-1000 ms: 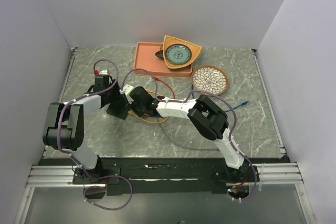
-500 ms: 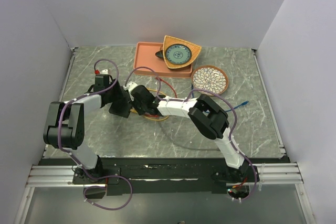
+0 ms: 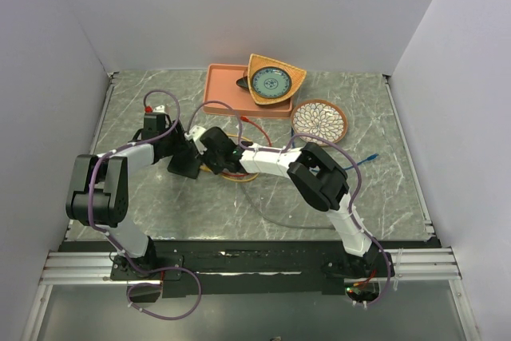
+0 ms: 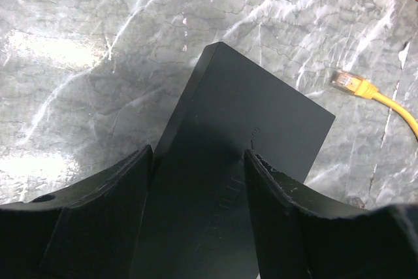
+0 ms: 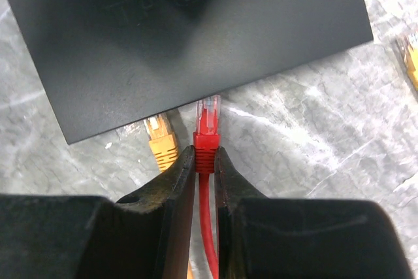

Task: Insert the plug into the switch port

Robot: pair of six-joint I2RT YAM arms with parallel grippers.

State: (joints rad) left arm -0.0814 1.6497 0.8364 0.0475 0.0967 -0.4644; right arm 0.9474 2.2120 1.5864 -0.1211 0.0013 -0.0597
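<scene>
The left jaws are part open over the switch, one finger by its left long side and the other over its top face, so the black box runs straight out ahead of them on the table. The right jaws are pinched shut on the red plug, gripping the red boot just behind the clear connector. The clear tip pokes out ahead of them and sits just short of the switch's near edge. We cannot see the sockets from here, since that edge faces away from the camera.

We judge the plug light and rigid, with a thin latch that could snap if it is pushed in crooked. The boot is the right place to hold it: soft enough to bite, and close enough to the tip to steer. The red cable trailing back between the jaws looks springy and may twist the plug off line. The switch looks light and smooth, so it would likely skate on the table without the left jaws bracing it.

A yellow plug lies just left of the right jaws, its tip at the same edge.

The table is glossy grey marble pattern with glare patches. Plain pale walls enclose it, and a salmon tray sits well beyond both jaws.
</scene>
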